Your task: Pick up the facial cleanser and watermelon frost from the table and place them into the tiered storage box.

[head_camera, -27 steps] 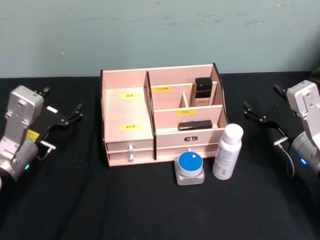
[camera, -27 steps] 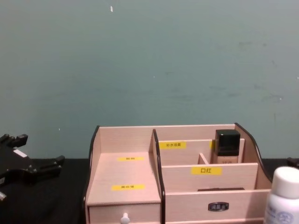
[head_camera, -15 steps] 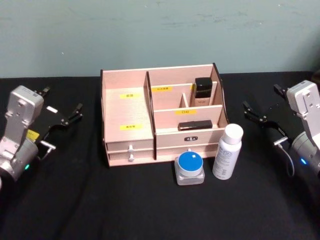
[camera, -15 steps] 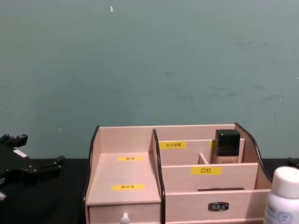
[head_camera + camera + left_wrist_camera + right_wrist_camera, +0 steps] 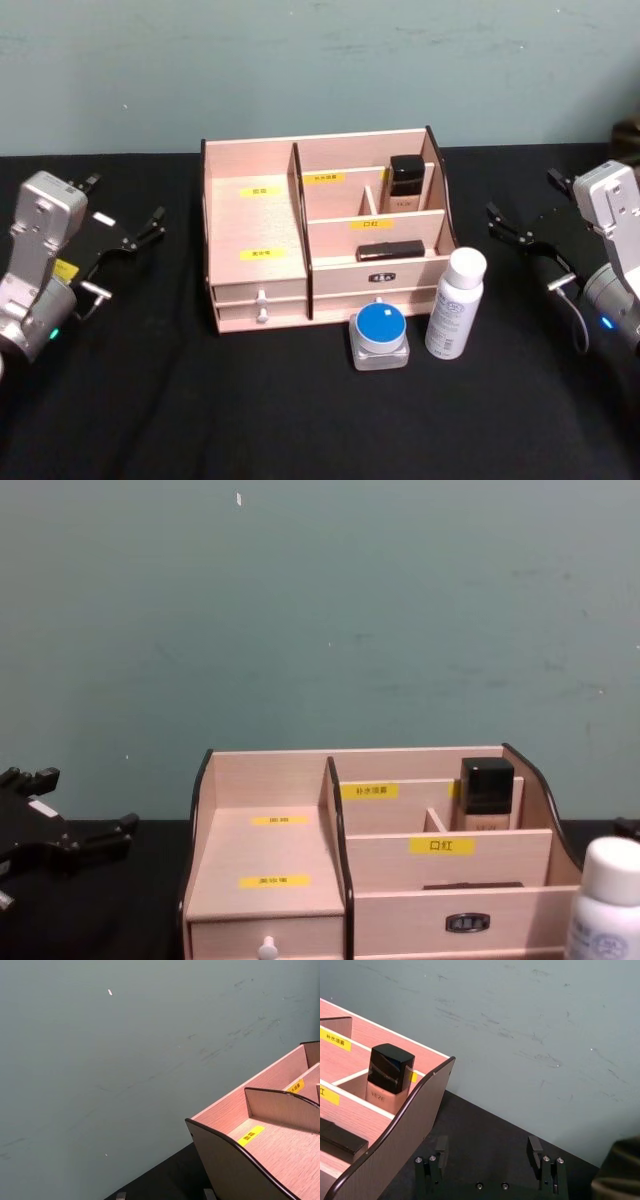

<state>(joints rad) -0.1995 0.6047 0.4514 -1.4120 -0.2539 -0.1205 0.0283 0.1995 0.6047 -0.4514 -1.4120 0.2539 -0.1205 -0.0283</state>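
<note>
A black table [image 5: 300, 420] is occupied at its middle by a pale wooden storage box [image 5: 255, 220] with stepped compartments and yellow labels. The left gripper [image 5: 125, 202] is held well to the left of the box and the right gripper [image 5: 487, 1144] well to its right, each with jaws spread and nothing held. A white bottle [image 5: 455, 305] is stood just in front of the box's right end, and a blue-lidded jar [image 5: 380, 335] is set in front of the box too, nearer its middle.

The tiered storage box [image 5: 255, 225] stands centrally on the bench [image 5: 150, 400]. Before its right half sits a jar [image 5: 380, 335], with a bottle [image 5: 455, 303], possibly the facial cleanser, just right.
</note>
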